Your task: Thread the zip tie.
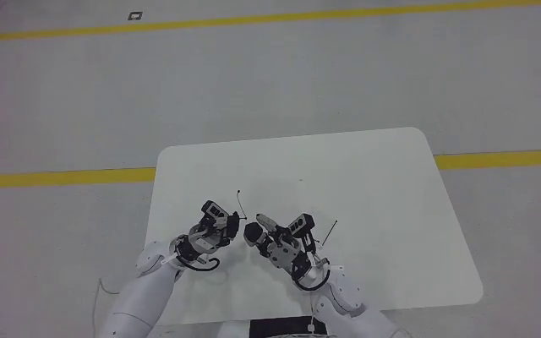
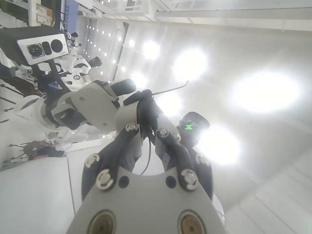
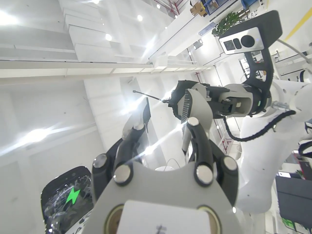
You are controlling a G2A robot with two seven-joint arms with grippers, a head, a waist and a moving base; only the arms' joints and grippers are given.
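A thin black zip tie [image 1: 242,205] sticks up above the near part of the white table [image 1: 380,186]. My left gripper [image 2: 146,98] is shut on it. One end juts out past the fingertips [image 2: 170,89] and the rest hangs down between the fingers. In the top view the left gripper [image 1: 232,221] faces my right gripper [image 1: 254,230], almost tip to tip. The right gripper [image 3: 165,120] is open, its fingers spread just in front of the left gripper [image 3: 179,103]. The zip tie's free end [image 3: 148,96] points over them.
A thin dark line [image 1: 330,233] shows on the table beside the right arm; I cannot tell what it is. Both arms work close to the table's near edge. Grey floor with yellow lines [image 1: 254,19] surrounds the table.
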